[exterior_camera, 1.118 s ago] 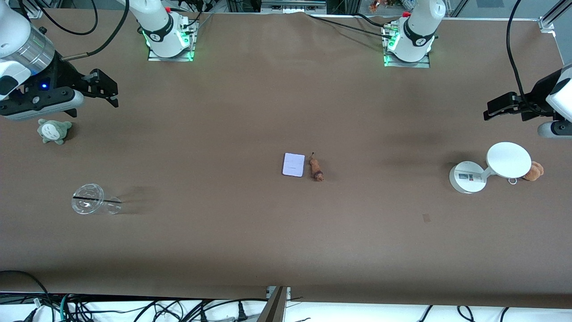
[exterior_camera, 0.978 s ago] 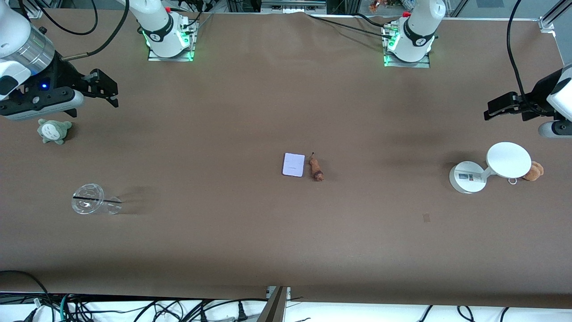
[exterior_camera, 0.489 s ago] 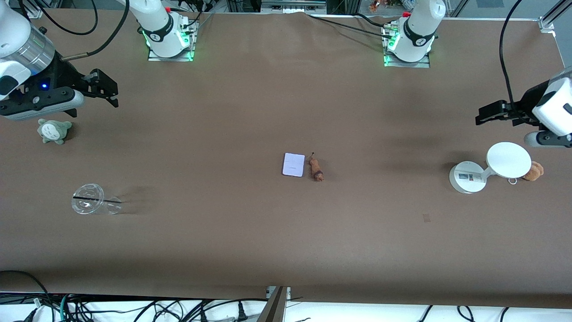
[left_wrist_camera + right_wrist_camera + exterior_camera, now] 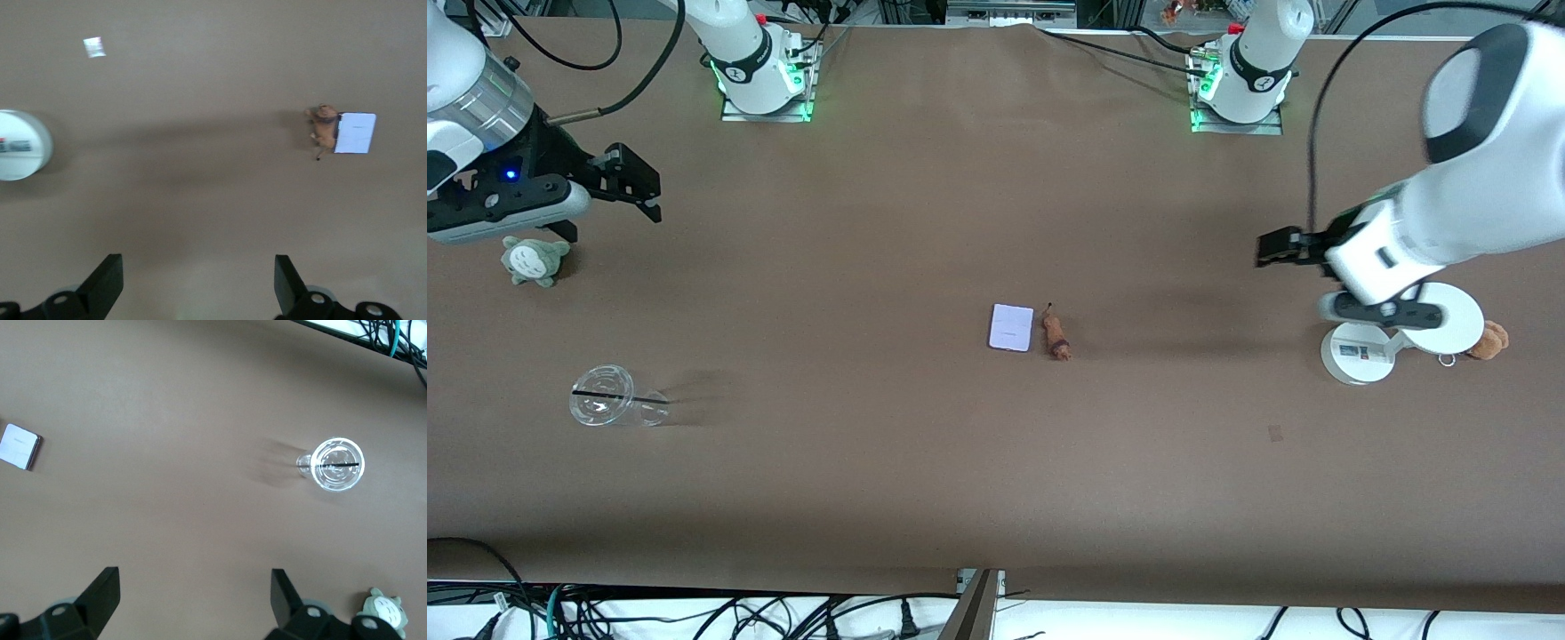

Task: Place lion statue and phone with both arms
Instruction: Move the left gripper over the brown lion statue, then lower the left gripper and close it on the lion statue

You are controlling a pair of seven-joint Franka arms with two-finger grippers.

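Beside the phone point(image 4: 1011, 327) — lion statue point(image 4: 1057, 337), untouched.

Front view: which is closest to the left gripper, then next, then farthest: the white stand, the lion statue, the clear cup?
From the left gripper:
1. White stand, just beside it.
2. Lion statue, mid-table next to the phone.
3. Clear cup, at the right arm's end.

The left end effector point(image 4: 1267, 249) has swung inward, toward the lion statue point(image 4: 1057, 336).
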